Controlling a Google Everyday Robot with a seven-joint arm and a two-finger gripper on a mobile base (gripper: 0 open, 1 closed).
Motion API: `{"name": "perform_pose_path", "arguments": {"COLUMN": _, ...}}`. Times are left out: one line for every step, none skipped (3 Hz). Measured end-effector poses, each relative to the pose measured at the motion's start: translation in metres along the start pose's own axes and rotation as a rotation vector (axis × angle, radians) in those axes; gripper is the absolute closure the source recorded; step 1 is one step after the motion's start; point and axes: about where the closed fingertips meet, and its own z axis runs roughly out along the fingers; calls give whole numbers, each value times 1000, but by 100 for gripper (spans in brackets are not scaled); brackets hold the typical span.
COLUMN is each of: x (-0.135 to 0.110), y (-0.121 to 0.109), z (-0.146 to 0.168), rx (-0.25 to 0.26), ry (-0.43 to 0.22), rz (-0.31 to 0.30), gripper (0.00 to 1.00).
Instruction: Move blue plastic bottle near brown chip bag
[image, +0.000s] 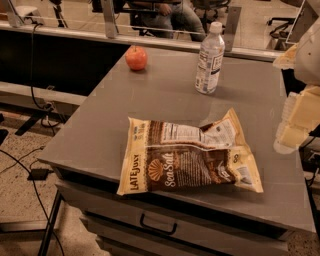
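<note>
The blue plastic bottle (209, 60) stands upright near the table's far edge, right of centre; it is clear with a white cap and a white label. The brown chip bag (187, 157) lies flat near the table's front edge, with "LATE JULY" and "Sea Salt" lettering facing up. A stretch of bare tabletop separates bottle and bag. My gripper (295, 125) shows as pale blocks at the right edge of the view, above the table's right side, right of the bag and apart from both things. It holds nothing that I can see.
A red-orange apple (136, 58) sits at the far left of the grey table (125, 115). The table has a drawer with a handle (158, 226) at the front. Cables (30, 170) lie on the floor to the left. A railing (75, 30) and a seated person (170, 15) are behind.
</note>
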Motion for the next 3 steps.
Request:
{"name": "perform_pose_path", "arguments": {"x": 0, "y": 0, "z": 0, "rx": 0, "ry": 0, "rz": 0, "gripper": 0}}
{"name": "perform_pose_path", "arguments": {"x": -1, "y": -41, "z": -1, "rx": 36, "ry": -69, "rz": 18, "gripper": 0}}
{"name": "perform_pose_path", "arguments": {"x": -5, "y": -93, "z": -1, "rx": 85, "ry": -145, "rz": 33, "gripper": 0}}
